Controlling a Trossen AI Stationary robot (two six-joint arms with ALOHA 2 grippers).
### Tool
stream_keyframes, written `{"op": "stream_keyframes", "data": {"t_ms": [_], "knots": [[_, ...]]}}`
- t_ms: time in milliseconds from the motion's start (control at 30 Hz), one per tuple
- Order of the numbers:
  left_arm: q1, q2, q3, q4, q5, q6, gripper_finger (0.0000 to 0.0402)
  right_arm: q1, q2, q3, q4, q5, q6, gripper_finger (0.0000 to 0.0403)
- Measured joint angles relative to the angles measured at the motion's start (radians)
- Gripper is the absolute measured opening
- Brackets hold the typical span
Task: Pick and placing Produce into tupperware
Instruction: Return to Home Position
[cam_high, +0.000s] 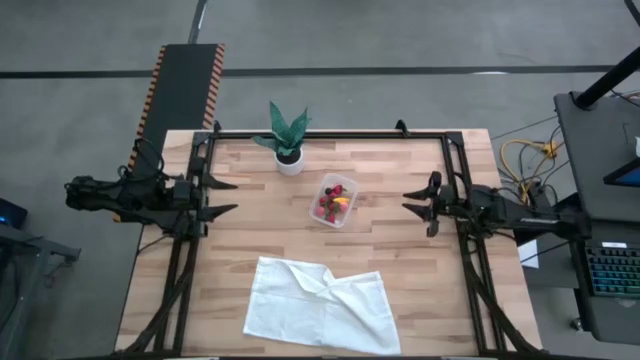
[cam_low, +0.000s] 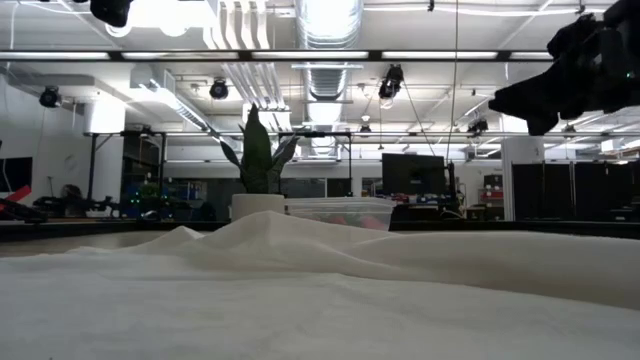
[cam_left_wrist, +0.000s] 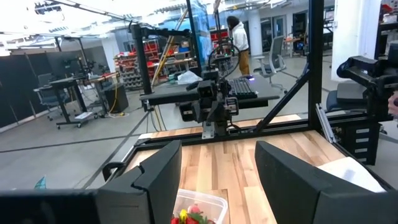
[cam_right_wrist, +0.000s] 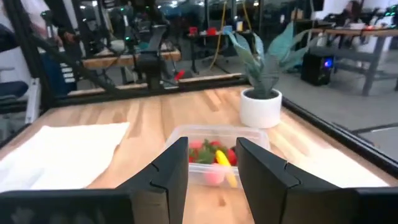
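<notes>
The tupperware (cam_high: 333, 200) is a small clear container resting on its base at the table's middle, a little toward the far edge. The produce (cam_high: 332, 203), red pieces and a yellow one, lies inside it; it also shows in the right wrist view (cam_right_wrist: 214, 157) and the left wrist view (cam_left_wrist: 189, 216). My left gripper (cam_high: 226, 197) hovers open at the table's left side, fingers pointing at the container. My right gripper (cam_high: 414, 201) hovers open at the right side, facing it too. Neither touches anything.
A green plant in a white pot (cam_high: 288, 158) stands just beyond the container toward the far edge. A crumpled white cloth (cam_high: 320, 304) lies near the table's near edge. Bare wood lies between each gripper and the container. A person (cam_left_wrist: 238, 38) stands far off in the room.
</notes>
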Motion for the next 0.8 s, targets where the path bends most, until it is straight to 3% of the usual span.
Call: {"op": "stream_keyframes", "data": {"t_ms": [100, 300, 567, 667, 800], "knots": [[0.0, -0.002, -0.001, 0.0, 0.0, 0.0, 0.0192, -0.009, -0.003, -0.047, 0.09, -0.006, -0.013, 0.0128], [0.0, -0.009, -0.001, -0.001, -0.011, 0.0, 0.0192, -0.011, 0.002, -0.046, 0.093, -0.017, -0.048, 0.0113], [0.0, -0.009, -0.002, -0.033, -0.073, -0.002, 0.0181, -0.011, 0.002, -0.046, 0.091, -0.071, -0.057, 0.0021], [0.0, -0.014, -0.008, -0.059, -0.084, -0.015, 0.0134, -0.011, 0.002, -0.046, 0.093, -0.071, -0.059, 0.0011], [0.0, -0.021, -0.024, -0.07, -0.051, -0.032, 0.0022, -0.011, 0.002, -0.046, 0.093, -0.07, -0.056, 0.0009]]}}
